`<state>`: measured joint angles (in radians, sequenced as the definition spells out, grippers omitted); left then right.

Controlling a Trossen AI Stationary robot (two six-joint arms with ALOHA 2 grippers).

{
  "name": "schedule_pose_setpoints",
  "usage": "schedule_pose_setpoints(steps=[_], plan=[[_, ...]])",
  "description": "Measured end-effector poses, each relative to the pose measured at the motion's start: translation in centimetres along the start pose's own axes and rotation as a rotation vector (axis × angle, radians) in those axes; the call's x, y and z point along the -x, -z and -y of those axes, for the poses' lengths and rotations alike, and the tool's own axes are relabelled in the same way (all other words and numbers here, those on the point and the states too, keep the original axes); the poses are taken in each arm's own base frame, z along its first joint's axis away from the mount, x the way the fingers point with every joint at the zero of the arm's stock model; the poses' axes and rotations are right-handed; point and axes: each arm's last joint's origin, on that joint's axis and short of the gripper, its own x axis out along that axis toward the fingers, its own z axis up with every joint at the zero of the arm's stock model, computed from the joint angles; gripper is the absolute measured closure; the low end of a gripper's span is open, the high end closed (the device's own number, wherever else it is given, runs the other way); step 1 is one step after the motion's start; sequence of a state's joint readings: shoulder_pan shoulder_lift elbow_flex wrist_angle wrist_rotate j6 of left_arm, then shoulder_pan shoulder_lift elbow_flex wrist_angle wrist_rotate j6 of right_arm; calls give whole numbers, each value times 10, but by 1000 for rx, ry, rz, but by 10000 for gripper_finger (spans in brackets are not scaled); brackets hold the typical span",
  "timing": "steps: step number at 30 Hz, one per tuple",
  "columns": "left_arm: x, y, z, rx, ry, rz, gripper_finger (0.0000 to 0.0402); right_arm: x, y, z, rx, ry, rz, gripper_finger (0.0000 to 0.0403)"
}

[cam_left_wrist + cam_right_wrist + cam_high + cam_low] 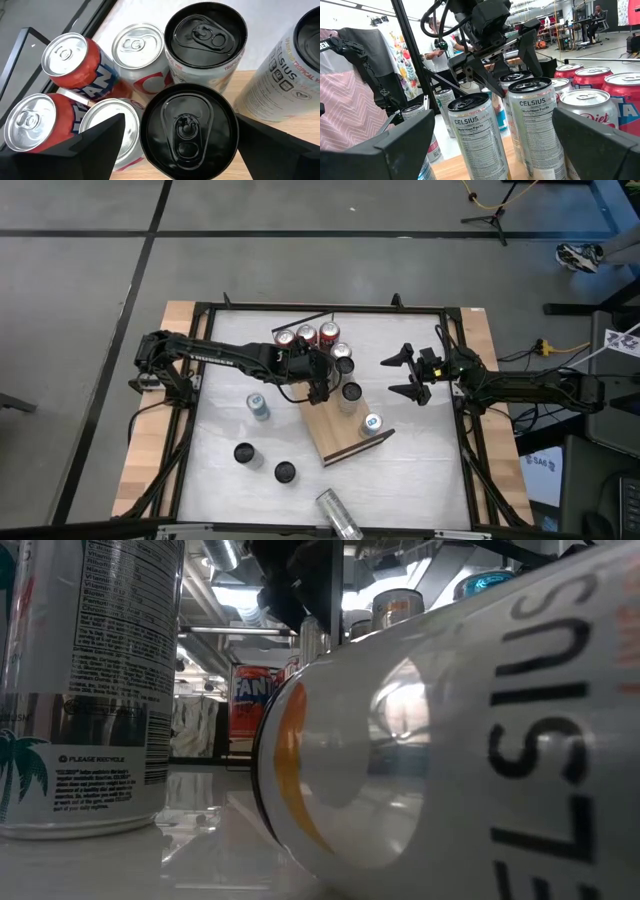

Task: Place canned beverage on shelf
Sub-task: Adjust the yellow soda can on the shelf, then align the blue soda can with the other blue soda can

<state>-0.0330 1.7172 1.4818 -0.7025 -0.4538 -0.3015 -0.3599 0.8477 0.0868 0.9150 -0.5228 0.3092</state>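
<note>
The shelf (333,432) is a light-brown wooden board lying aslant on the white table. A black-topped can (345,365), a white Celsius can (351,392) and a blue-topped can (372,422) stand on it. My left gripper (180,132) is open, pointing down over the board's far end. Its fingers stand on either side of another upright black-topped can (187,130), which the gripper hides in the high view. Red Fanta cans (306,334) and a silver can (341,350) stand just beyond. My right gripper (390,376) is open and empty, right of the board.
Loose cans stand on the table left of the board: a blue-topped one (258,406) and two black-topped ones (244,453) (286,472). A Celsius can (338,514) lies on its side at the near edge, filling the low view (450,740). A black frame (300,308) rims the table.
</note>
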Motion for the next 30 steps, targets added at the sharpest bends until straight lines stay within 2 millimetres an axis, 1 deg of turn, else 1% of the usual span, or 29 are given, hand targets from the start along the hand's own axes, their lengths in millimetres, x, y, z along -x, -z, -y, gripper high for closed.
schedule_pose_setpoints(steps=[6,11,17,23,27,30], plan=[[3,-1,3,-1,12,12,49,0,0,0,0,0,0,4],[13,-11,6,9,31,50,49,0,0,0,0,0,0,4],[35,-30,10,24,72,126,49,0,0,0,0,0,-1,4],[59,-42,23,9,211,171,49,0,0,0,-1,0,-1,4],[75,-45,34,-6,320,183,49,0,0,0,-1,0,-1,4],[84,-44,43,12,365,194,49,0,0,0,-1,0,-1,4]])
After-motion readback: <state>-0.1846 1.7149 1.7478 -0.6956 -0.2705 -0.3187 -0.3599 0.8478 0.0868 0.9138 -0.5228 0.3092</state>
